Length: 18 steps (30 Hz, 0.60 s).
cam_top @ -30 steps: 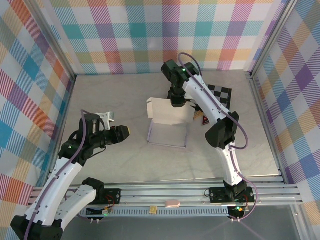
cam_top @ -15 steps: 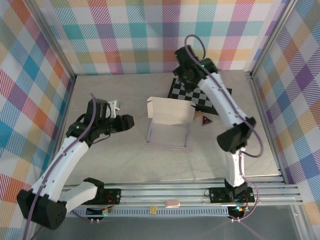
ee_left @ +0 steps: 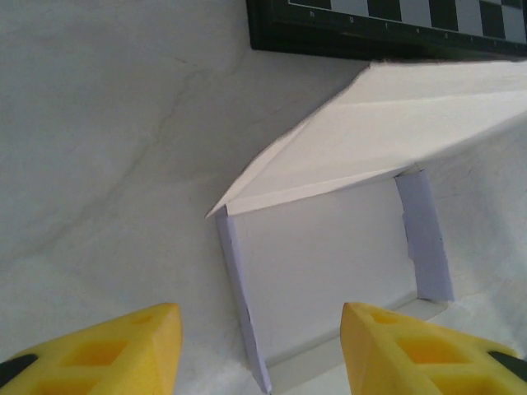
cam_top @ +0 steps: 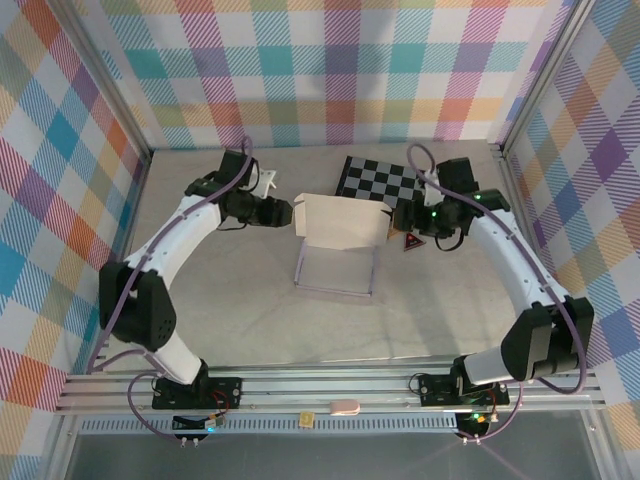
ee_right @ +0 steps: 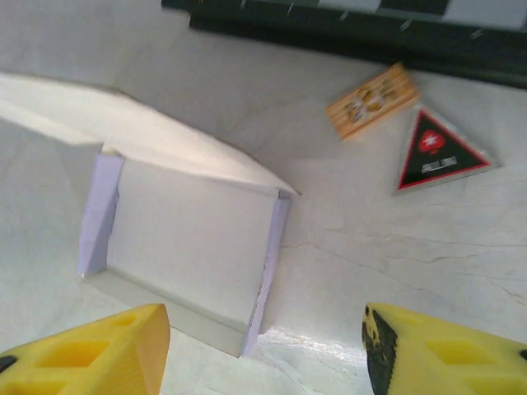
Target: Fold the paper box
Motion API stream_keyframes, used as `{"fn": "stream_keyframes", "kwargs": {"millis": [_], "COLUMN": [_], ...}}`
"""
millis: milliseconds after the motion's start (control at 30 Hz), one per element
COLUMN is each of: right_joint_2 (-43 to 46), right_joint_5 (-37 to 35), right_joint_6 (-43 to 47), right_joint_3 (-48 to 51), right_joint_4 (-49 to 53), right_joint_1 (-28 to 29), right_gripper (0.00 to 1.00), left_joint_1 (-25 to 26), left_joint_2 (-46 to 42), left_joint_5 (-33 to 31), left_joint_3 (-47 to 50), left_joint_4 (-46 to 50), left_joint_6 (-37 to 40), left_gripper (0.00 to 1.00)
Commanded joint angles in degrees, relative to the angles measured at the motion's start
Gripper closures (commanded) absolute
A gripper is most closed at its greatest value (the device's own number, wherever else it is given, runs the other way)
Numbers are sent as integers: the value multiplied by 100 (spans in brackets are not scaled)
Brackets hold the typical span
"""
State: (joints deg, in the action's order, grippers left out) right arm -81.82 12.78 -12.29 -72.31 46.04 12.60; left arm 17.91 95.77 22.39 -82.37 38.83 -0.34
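My left arm has swung in, my right arm back out to the right: my left gripper (cam_top: 283, 213) is now left of the checkerboard (cam_top: 385, 182) and my right gripper (cam_top: 400, 222) at its near edge, both spread and empty. The paper box (cam_top: 338, 245) lies just before the checkerboard, lid half-raised, probably ready for closing.

paper box (cam_top: 338, 245): thin matt cardboard, lavender outside, whitish inside, crisp creases. table (cam_top: 240, 320): smooth, pale grey marbled, slight sheen. checkerboard (cam_top: 385, 180) at the box's 1 o'clock: smooth face, dark semi-gloss frame. left gripper's fingers (ee_left: 107, 354) and right gripper's fingers (ee_right: 90, 354): matt yellow plastic, moulded pockets. frame rails (cam_top: 330, 385) at the table's 6 o'clock: bare metal, satin.
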Motion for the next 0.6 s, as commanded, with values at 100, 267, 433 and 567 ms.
{"fn": "stream_keyframes", "kwargs": {"millis": [100, 267, 433, 567], "right_joint_2": [-511, -957, -1283, -1469], "right_joint_5": [293, 406, 433, 420], "right_joint_6": [1069, 1201, 1259, 1306], "right_joint_3": [-138, -513, -697, -814], "right_joint_4": [-612, -618, -640, -627], "right_joint_1": [6, 26, 101, 228], "right_gripper": [38, 41, 44, 49], "left_joint_1": [10, 44, 194, 287], "left_joint_2": [506, 909, 1256, 1401], "left_joint_5": [225, 337, 278, 228], "left_joint_3": [-350, -612, -928, -1074], "left_joint_4": [-339, -376, -319, -217], "left_joint_6": [454, 487, 445, 456], "left_gripper": [46, 46, 46, 49]}}
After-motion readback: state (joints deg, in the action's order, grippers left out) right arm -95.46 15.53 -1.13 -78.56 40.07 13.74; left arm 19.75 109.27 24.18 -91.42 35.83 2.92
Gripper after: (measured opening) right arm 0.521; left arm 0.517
